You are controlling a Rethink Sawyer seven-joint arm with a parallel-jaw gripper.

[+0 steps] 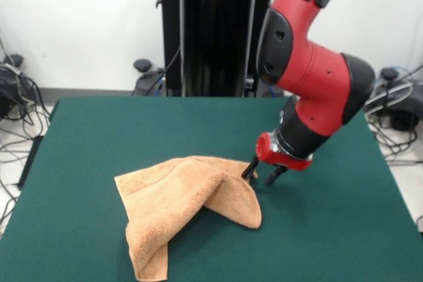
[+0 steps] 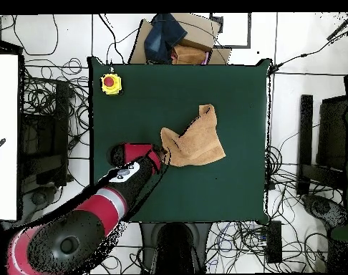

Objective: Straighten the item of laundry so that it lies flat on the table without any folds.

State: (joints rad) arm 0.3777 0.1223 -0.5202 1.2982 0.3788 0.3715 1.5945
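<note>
Jaws (image 1: 264, 172) open at towel (image 1: 182, 209) edge | arm (image 1: 317, 84) angled down

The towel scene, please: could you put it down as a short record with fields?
towel: peach-orange towel, crumpled, folded over itself, not flat
table: dark green table, towel near its middle
gripper: gripper at the towel's edge, fingers apart, one tip touching the cloth
button: yellow box with red button at one table corner
task state: folds remain
</note>
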